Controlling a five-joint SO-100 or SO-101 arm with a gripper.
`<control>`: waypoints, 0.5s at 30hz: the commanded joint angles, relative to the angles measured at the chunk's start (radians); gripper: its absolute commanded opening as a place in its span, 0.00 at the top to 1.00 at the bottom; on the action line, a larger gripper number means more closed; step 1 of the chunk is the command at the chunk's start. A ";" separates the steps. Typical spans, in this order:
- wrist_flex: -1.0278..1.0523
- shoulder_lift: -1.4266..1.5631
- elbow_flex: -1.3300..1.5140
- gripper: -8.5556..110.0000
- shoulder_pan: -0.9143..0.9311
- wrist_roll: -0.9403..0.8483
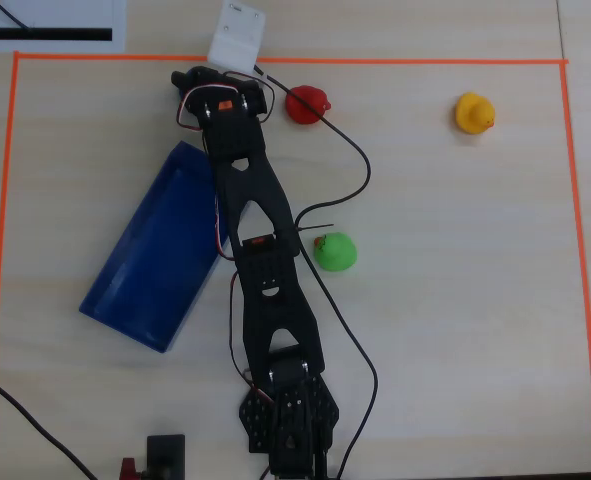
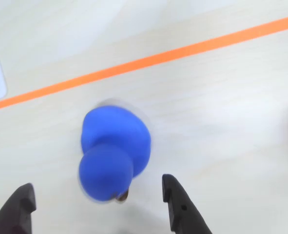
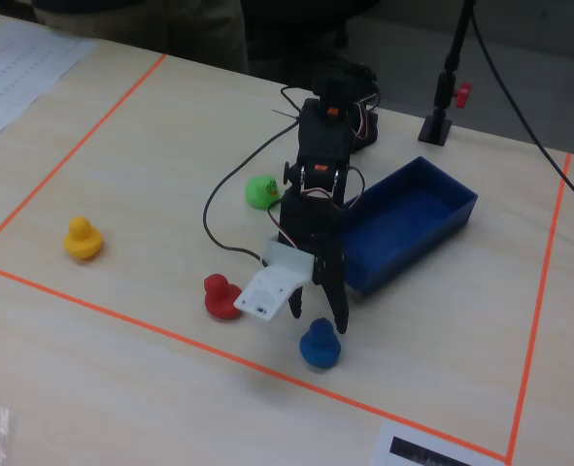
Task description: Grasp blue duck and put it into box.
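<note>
The blue duck (image 2: 115,146) stands on the table just inside the orange tape line (image 2: 148,61), with its beak toward the arm. My gripper (image 2: 97,184) is open and hangs over it, one black finger on each side of the duck's head, neither touching. In the fixed view the gripper (image 3: 318,318) sits just above the blue duck (image 3: 319,345). In the overhead view the gripper (image 1: 218,85) hides the duck. The dark-blue box (image 1: 145,260) lies empty beside the arm, and it also shows in the fixed view (image 3: 418,254).
A red duck (image 3: 220,294) is close to the gripper's left in the fixed view. A green duck (image 3: 262,190) and a yellow duck (image 3: 83,238) lie farther off. Cables trail from the arm. A stand with a red clamp (image 3: 442,116) is behind the box.
</note>
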 commanded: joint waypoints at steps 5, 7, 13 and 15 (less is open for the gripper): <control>-0.067 -0.072 -0.094 0.64 -0.025 0.038; -0.091 -0.091 -0.103 0.65 -0.026 0.055; -0.097 -0.123 -0.140 0.93 -0.029 0.117; -0.058 -0.123 -0.163 0.93 -0.025 0.117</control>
